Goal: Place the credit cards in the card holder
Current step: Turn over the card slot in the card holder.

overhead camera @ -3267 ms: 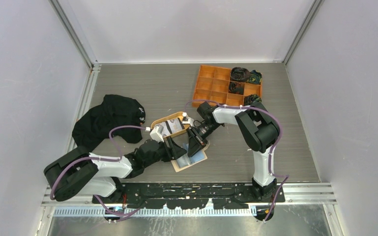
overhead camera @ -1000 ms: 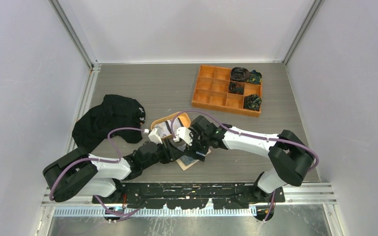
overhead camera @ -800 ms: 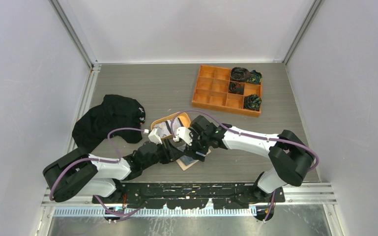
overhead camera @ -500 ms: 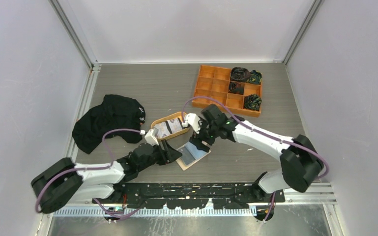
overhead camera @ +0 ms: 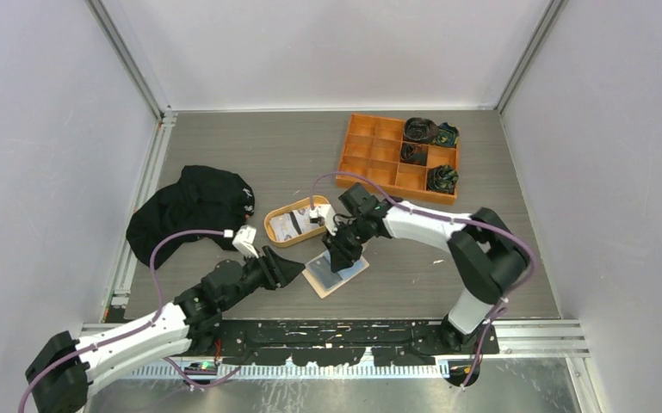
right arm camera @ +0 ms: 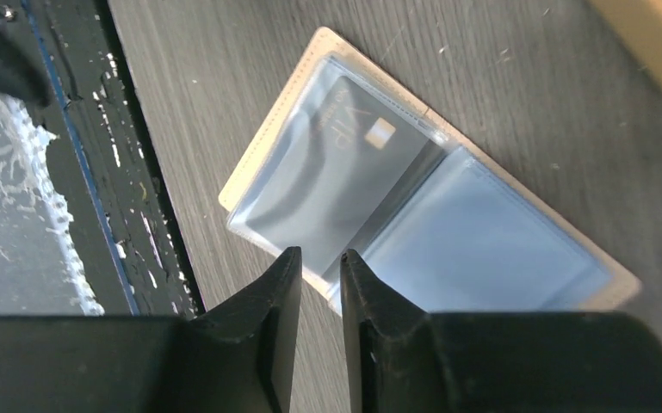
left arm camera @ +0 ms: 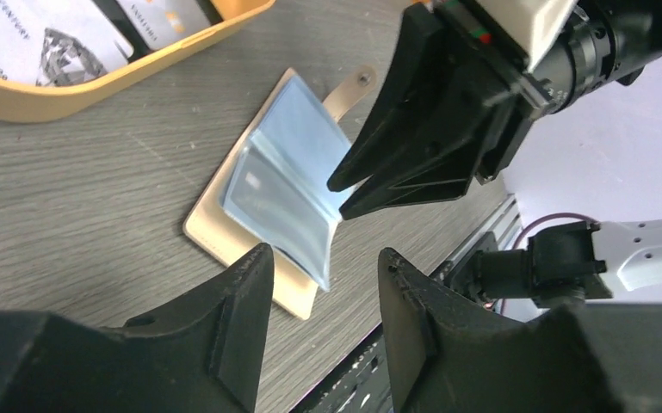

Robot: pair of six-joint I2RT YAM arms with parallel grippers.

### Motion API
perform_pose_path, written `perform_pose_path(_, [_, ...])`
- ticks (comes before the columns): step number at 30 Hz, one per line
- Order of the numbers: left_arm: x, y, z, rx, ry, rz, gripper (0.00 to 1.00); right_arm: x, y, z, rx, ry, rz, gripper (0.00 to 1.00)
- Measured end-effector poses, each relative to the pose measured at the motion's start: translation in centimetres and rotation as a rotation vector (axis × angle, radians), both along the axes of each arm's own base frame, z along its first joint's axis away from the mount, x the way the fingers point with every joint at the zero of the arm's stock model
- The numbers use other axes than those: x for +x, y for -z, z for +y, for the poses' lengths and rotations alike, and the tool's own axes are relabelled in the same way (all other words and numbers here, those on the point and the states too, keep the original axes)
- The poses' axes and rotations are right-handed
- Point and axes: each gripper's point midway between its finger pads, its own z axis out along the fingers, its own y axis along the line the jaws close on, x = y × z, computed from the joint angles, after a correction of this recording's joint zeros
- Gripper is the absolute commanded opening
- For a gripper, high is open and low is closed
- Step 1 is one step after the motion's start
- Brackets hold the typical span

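Card holder (overhead camera: 336,274) lies open on the bench (overhead camera: 250,163), a dark card (right arm camera: 336,163) in one sleeve, near the tray (overhead camera: 267,231) holding more cards (left arm camera: 43,43). Right hand (right arm camera: 318,258), almost closed, hovers at the sleeves; any grip is unclear. Left hand (left arm camera: 323,258), half open and empty, has drawn back.
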Motion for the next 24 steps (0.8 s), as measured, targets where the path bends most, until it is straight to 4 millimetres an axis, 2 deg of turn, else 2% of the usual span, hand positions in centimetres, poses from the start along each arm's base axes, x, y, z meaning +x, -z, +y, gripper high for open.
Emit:
perform_pose_path(4, [-0.1, 1.6, -0.3, 0.041, 0.014, 0.034, 0.45, -0.6, 2.6, 0.6, -0.078, 0.032, 0.103, 0.27])
perform_pose_path(9, [-0.3, 4.3, -1.2, 0.097, 0.051, 0.099, 0.39, -0.5, 3.7, 1.2, -0.127, 0.055, 0.148, 0.28])
perform_pose_path(12, [-0.5, 6.2, -2.1, 0.132, 0.088, 0.152, 0.31, -0.4, 3.3, 1.2, -0.133, 0.061, 0.156, 0.28])
perform_pose_path(17, [-0.1, 7.6, -4.6, 0.119, 0.142, 0.193, 0.15, 0.5, 2.5, 0.7, -0.13, 0.085, 0.178, 0.28])
perform_pose_path(21, [0.4, 8.1, -5.9, 0.065, 0.155, 0.197, 0.14, 2.0, 0.9, -0.5, -0.123, 0.09, 0.17, 0.28])
perform_pose_path(24, [0.6, 8.1, -5.8, 0.032, 0.153, 0.192, 0.17, 2.6, -1.4, -1.6, -0.094, 0.081, 0.114, 0.29])
